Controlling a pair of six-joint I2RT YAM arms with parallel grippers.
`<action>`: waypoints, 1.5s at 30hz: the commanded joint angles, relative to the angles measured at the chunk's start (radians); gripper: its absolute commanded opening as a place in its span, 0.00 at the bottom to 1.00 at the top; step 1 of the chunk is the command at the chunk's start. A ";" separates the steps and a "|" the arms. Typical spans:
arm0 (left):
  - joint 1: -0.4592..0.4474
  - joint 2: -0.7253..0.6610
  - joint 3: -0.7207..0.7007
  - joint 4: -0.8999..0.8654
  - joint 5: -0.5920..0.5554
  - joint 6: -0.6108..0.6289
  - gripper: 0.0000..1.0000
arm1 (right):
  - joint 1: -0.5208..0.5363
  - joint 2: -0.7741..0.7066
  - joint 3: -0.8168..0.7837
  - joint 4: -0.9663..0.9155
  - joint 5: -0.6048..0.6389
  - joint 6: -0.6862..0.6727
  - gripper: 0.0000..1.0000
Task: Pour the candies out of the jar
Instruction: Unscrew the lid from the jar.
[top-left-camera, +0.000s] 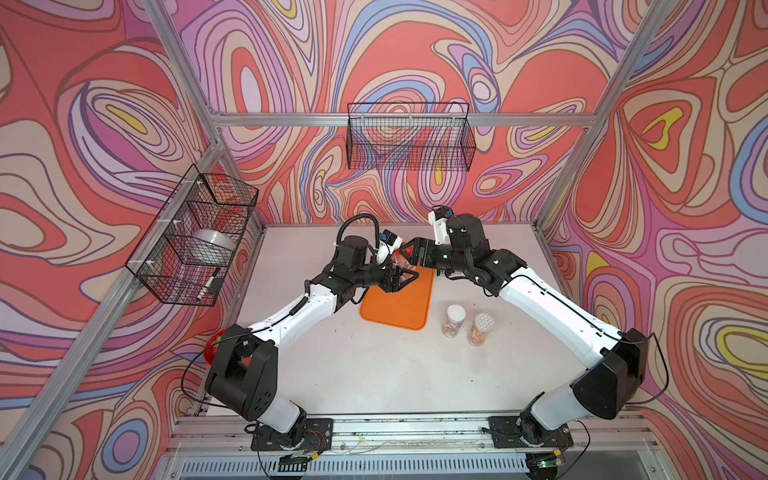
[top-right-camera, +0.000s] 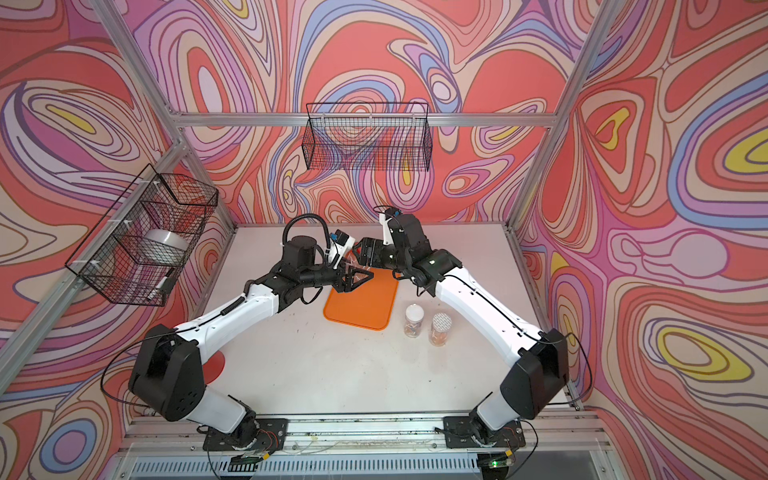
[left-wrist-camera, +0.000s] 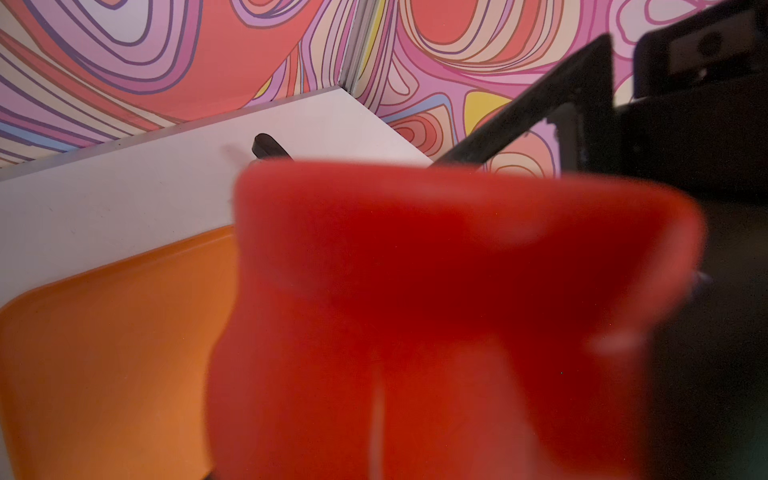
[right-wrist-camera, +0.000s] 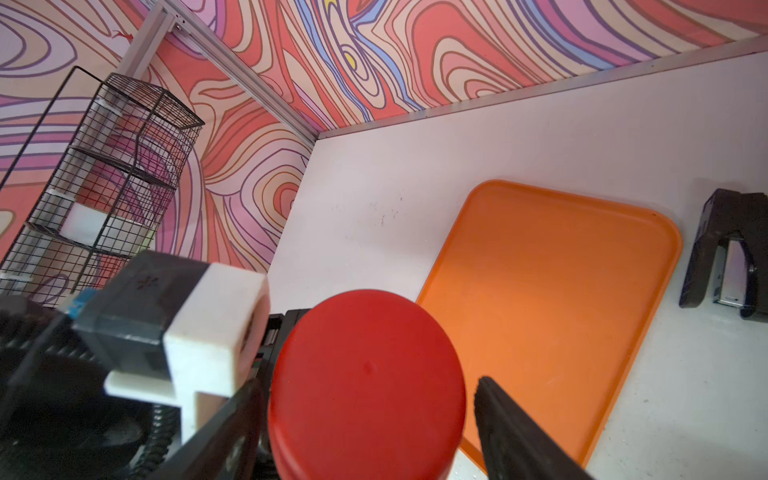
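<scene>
A clear jar (top-left-camera: 398, 262) with a red lid (right-wrist-camera: 365, 386) is held roughly upright above the far corner of the orange tray (top-left-camera: 399, 309). My left gripper (top-left-camera: 397, 270) is shut on the jar's body. Orange candies (top-right-camera: 351, 262) show faintly through the jar wall. My right gripper (right-wrist-camera: 368, 384) straddles the lid from the other side, open, with a small gap at one finger (right-wrist-camera: 498, 415). In the left wrist view the blurred red lid (left-wrist-camera: 457, 270) hides my left jaws.
Two more upright jars stand right of the tray, one white-lidded (top-left-camera: 454, 321), one with a patterned top (top-left-camera: 482, 329). A black stapler-like thing (right-wrist-camera: 731, 253) lies beside the tray. Wire baskets hang on the left wall (top-left-camera: 195, 237) and back wall (top-left-camera: 409, 137). A red thing (top-left-camera: 214, 345) sits under my left arm.
</scene>
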 joint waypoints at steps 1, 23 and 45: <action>-0.006 -0.035 0.008 -0.013 -0.008 0.033 0.55 | -0.003 0.042 0.036 0.022 -0.013 0.006 0.79; 0.038 -0.059 0.014 0.159 0.242 -0.121 0.46 | -0.096 -0.179 -0.220 0.218 -0.408 -0.233 0.40; 0.012 -0.084 0.040 0.001 0.101 -0.008 0.14 | -0.141 -0.152 -0.126 0.170 -0.226 -0.020 0.77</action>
